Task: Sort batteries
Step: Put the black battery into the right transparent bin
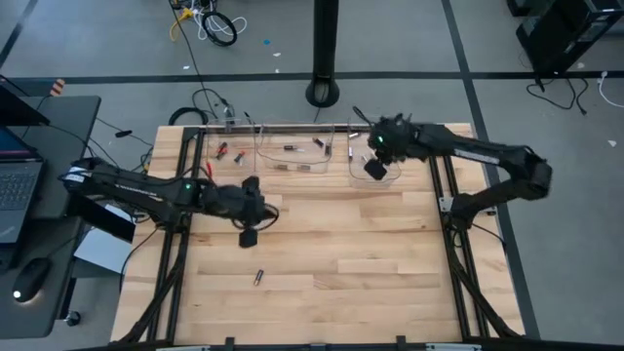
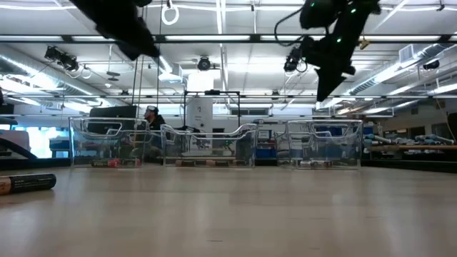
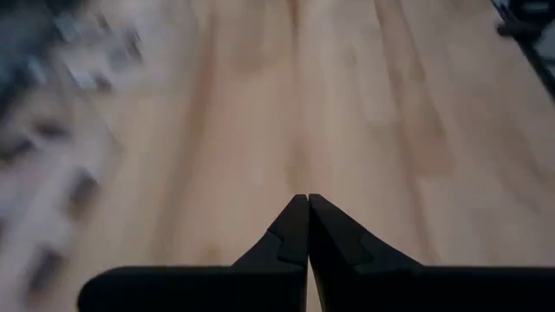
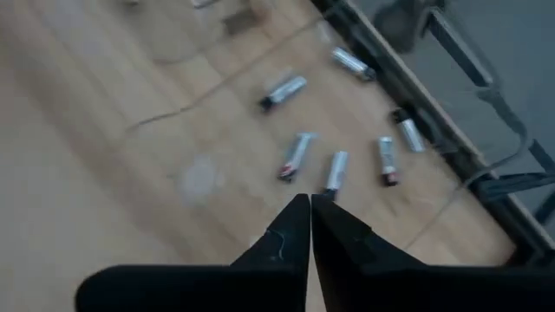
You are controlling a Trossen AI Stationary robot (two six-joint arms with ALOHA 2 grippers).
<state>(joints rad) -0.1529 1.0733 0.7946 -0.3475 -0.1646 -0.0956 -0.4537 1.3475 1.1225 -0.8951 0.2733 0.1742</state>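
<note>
One dark battery [image 1: 258, 277] lies on its side on the wooden table, near the front; the low view shows this battery [image 2: 27, 183] at the far left. More batteries [image 1: 292, 149] lie in the clear bins along the far edge. In the right wrist view, several silver batteries [image 4: 296, 156] lie flat below my right gripper [image 4: 310, 201]. That gripper [image 1: 375, 168] hangs shut and empty above the right bin [image 1: 390, 175]. My left gripper [image 1: 249, 234] is shut and empty above the bare table left of centre; its fingertips [image 3: 308, 201] meet.
Three clear plastic bins [image 2: 207, 146] stand in a row at the table's far edge. Black frame rails [image 1: 175, 244] run along the table's left and right sides. Bare wood lies in the middle and near the front. A laptop and a mouse [image 1: 29, 278] are off the table's left.
</note>
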